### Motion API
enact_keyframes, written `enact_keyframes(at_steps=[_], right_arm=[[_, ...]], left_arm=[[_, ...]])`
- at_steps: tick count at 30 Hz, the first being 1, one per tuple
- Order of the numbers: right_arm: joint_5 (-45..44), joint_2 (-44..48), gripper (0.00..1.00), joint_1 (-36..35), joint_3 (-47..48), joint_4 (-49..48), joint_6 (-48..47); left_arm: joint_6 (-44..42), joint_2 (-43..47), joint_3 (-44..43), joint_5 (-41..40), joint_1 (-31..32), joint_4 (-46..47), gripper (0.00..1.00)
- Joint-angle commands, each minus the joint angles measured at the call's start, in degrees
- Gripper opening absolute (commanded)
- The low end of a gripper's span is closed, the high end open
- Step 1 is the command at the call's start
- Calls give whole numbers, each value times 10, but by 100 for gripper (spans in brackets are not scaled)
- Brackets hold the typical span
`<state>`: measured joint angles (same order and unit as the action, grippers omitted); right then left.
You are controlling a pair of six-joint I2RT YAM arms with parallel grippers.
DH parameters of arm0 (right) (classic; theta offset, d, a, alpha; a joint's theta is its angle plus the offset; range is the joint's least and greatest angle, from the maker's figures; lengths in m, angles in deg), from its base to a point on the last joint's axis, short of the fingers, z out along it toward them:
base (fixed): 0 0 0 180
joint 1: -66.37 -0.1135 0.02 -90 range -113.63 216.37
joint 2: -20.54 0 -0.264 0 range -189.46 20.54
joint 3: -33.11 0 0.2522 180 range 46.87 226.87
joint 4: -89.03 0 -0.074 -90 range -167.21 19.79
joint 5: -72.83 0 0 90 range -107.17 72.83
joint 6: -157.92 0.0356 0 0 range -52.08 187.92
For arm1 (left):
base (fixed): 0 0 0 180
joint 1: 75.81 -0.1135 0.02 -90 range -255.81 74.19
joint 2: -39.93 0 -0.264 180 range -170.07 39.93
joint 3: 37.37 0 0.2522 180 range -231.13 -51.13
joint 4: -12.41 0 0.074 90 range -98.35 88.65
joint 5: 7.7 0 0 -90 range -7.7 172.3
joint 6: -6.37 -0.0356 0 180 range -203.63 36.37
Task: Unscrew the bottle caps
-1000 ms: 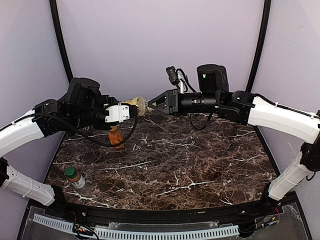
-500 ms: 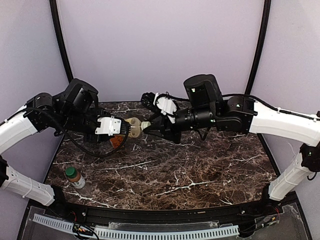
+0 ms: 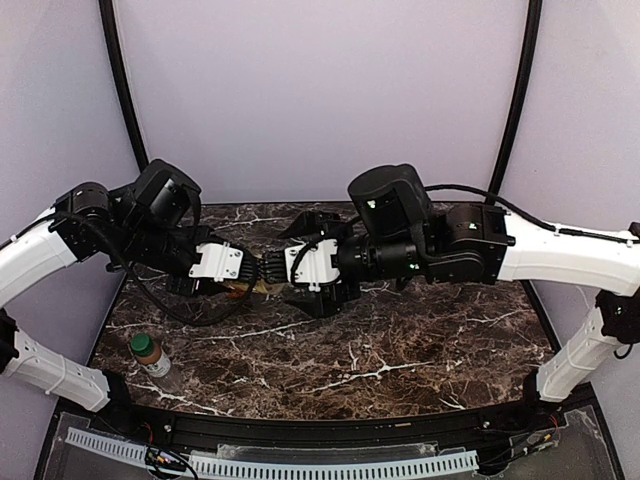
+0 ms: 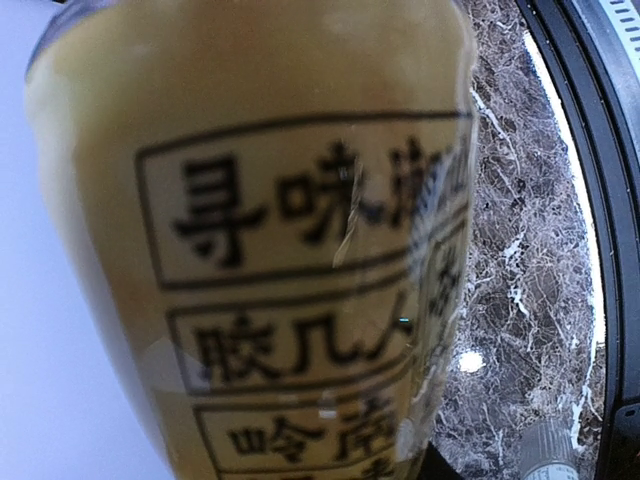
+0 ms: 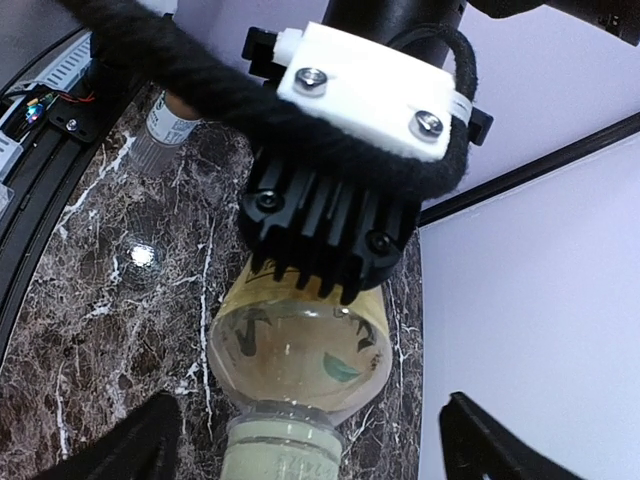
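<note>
My left gripper (image 3: pixel 248 272) is shut on the tall yellow-labelled bottle (image 4: pixel 260 240) and holds it lying level over the marble table. The label fills the left wrist view and hides the fingers. The bottle's pale green cap (image 5: pixel 285 452) points at my right gripper (image 5: pixel 310 445). That gripper is open wide, with one dark finger (image 5: pixel 135 448) on each side of the cap and neither touching it. From above, the right gripper (image 3: pixel 274 270) meets the left one over the table's middle left. A small clear bottle with a white label (image 3: pixel 150 355) stands upright at the near left.
The small bottle (image 5: pixel 165 125) also shows behind the left gripper's body, near the black front rail (image 5: pixel 40 170). Black cable (image 3: pixel 165 300) loops under the left arm. Purple walls close in the back and both sides.
Both arms came down a little and toward the front, bringing the bottle along. My right gripper, shut at the cap before, has opened wide. The left grip is unchanged.
</note>
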<state>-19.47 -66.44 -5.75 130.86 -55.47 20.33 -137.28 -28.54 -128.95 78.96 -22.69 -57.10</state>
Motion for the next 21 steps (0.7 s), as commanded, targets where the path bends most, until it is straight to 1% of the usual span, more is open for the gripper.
enact_keyframes(at_steps=[1, 4, 7, 9, 11, 12, 13, 14, 17, 18, 19, 21], right_arm=[[-27, 5, 99, -7, 14, -36, 24], [-13, 32, 99, -7, -3, -55, 84], [33, 69, 99, 1, -29, -86, 168], [70, 86, 98, 21, -40, -112, 269], [92, 93, 99, 52, -42, -138, 400], [98, 93, 99, 70, -41, -145, 471], [103, 90, 99, 93, -39, -148, 546], [108, 87, 99, 109, -39, -149, 609], [125, 78, 95, 155, -53, -150, 791], [137, 73, 93, 167, -62, -153, 842], [152, 68, 91, 177, -71, -161, 878], [181, 60, 88, 186, -84, -188, 909]], left_arm=[[-5, 1, -11, 20, 3, 6, 25], [-2, 5, -6, 0, 3, 26, 26], [-1, 9, 8, -35, 3, 63, 26], [-5, 12, 21, -75, 3, 106, 26], [-16, 15, 39, -123, 3, 162, 26], [-31, 19, 47, -158, 3, 207, 26], [-40, 21, 64, -175, 4, 252, 26], [-60, 25, 73, -209, 4, 278, 26], [-105, 31, 116, -267, 4, 399, 26], [-125, 34, 123, -288, 4, 421, 26], [-135, 36, 137, -298, 4, 461, 26], [-159, 39, 150, -319, 4, 505, 26]])
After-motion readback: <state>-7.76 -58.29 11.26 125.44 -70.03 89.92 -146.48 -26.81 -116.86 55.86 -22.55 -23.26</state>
